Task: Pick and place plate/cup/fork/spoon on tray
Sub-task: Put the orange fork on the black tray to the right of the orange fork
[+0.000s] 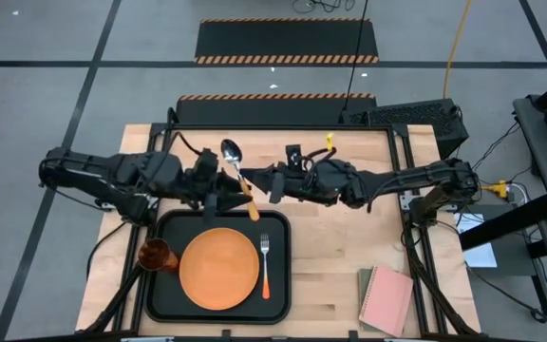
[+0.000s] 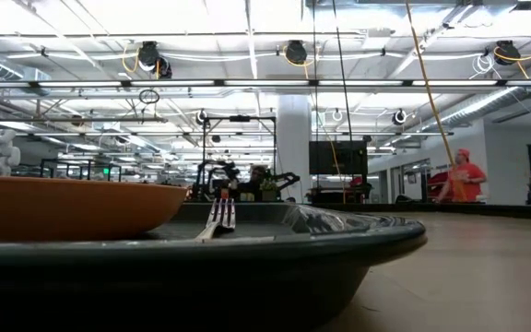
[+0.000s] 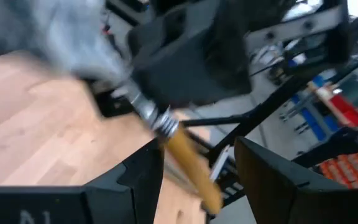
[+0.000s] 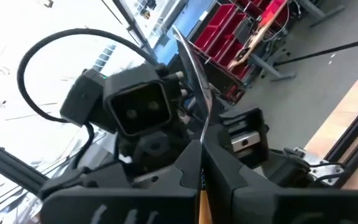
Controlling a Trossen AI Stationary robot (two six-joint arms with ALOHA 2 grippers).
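pink notebook [image 1: 386, 299] lower right on tabletop [image 1: 335, 237]; plate [image 1: 219, 268], fork [image 1: 265, 261], cup [image 1: 156, 255] in tray [image 1: 282, 237]. right gripper [image 1: 254, 182] jaws pinching spoon [image 1: 237, 175] mid-frame; left gripper [image 1: 224, 180] jaws spread around its handle.

The high view is evenly and brightly lit from overhead, with only soft, short shadows under both arms on the wooden table [image 1: 330, 237] and a dull sheen on the black tray [image 1: 278, 294]. In the low view rows of ceiling strip lights [image 2: 247, 55] glare white, while the tray rim [image 2: 247, 254] nearest the lens is dark and out of focus and the orange plate [image 2: 63, 207] is soft-edged. The left wrist view is heavily motion-blurred, the spoon [image 3: 160, 124] smeared into a grey streak, and the right wrist view is washed out by the bright ceiling [image 4: 17, 25] at one side.
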